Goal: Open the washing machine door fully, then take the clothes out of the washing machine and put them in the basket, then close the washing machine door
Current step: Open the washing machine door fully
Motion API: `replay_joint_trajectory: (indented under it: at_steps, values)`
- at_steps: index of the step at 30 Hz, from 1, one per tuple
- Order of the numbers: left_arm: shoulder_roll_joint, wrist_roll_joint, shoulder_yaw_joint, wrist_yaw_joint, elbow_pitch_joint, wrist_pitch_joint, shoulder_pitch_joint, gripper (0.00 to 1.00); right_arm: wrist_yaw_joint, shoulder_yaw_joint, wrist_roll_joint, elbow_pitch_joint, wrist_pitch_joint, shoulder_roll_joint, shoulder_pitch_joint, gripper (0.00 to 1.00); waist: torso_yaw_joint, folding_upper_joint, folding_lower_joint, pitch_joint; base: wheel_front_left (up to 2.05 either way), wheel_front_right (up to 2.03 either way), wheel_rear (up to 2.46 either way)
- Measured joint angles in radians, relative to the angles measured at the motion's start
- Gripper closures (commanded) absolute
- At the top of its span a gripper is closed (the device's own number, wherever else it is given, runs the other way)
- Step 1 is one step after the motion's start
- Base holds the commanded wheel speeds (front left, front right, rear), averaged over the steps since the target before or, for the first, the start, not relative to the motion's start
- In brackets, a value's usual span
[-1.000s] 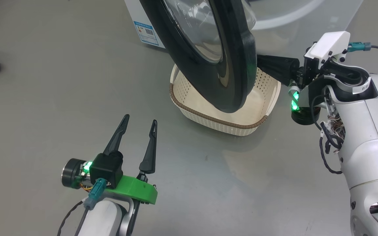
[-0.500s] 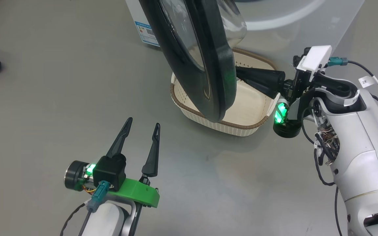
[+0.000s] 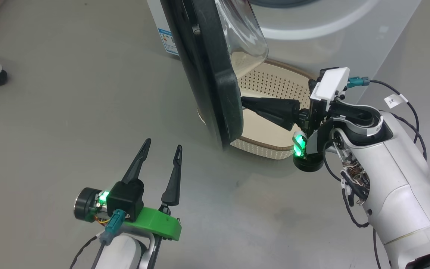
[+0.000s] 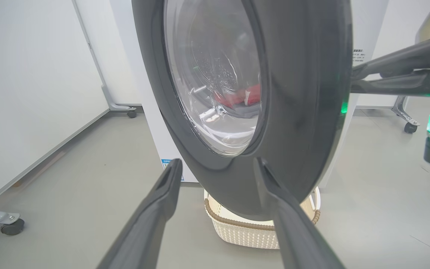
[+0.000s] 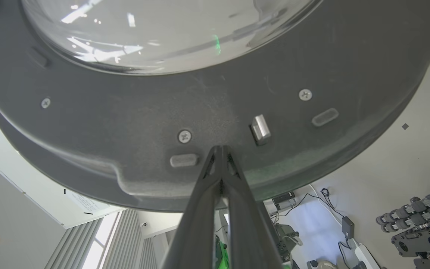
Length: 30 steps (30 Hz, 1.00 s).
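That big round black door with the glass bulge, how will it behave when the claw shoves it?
The round black-rimmed glass door probably swings stiffly as one piece, since its rim looks like thick, hard plastic. The shut right claw seems to press on the grainy inner face, so it may push without sliding.

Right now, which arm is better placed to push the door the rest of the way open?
Right. The right tool, shut, is against the door on its inner face; the left tool stands open, off the outer side.

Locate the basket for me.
In the head view the basket sits on the floor at centre, in front of the washing machine, partly behind the open door, beneath the right gripper.
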Motion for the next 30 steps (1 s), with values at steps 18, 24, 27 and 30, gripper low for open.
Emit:
replay_joint_trajectory:
  at_steps: [18, 24, 27, 30]
  values:
    - [0.001, 0.02, 0.057, 0.0, 0.002, 0.0, 0.003, 0.0, 0.032, 0.063, -0.053, -0.06, -0.175, -0.007, 0.022, 1.0, -0.043, 0.0, 0.0, -0.018, 0.0, 0.0, 0.0]
    - [0.001, 0.03, 0.089, 0.0, 0.017, 0.0, 0.013, 0.0, 0.142, 0.087, -0.218, -0.082, -0.293, -0.089, 0.049, 1.0, -0.078, 0.0, 0.0, -0.051, 0.0, 0.0, 0.0]
    - [0.001, 0.041, 0.097, 0.0, 0.028, 0.0, 0.025, 0.0, 0.198, 0.091, -0.301, -0.095, -0.367, -0.126, 0.067, 1.0, -0.097, 0.0, 0.0, -0.074, 0.0, 0.0, 0.0]
    - [0.006, 0.043, 0.119, 0.0, 0.039, 0.0, 0.043, 0.0, 0.232, 0.115, -0.396, -0.107, -0.445, -0.149, 0.105, 1.0, -0.118, 0.0001, 0.0, -0.101, 0.0, 0.0, 0.0]
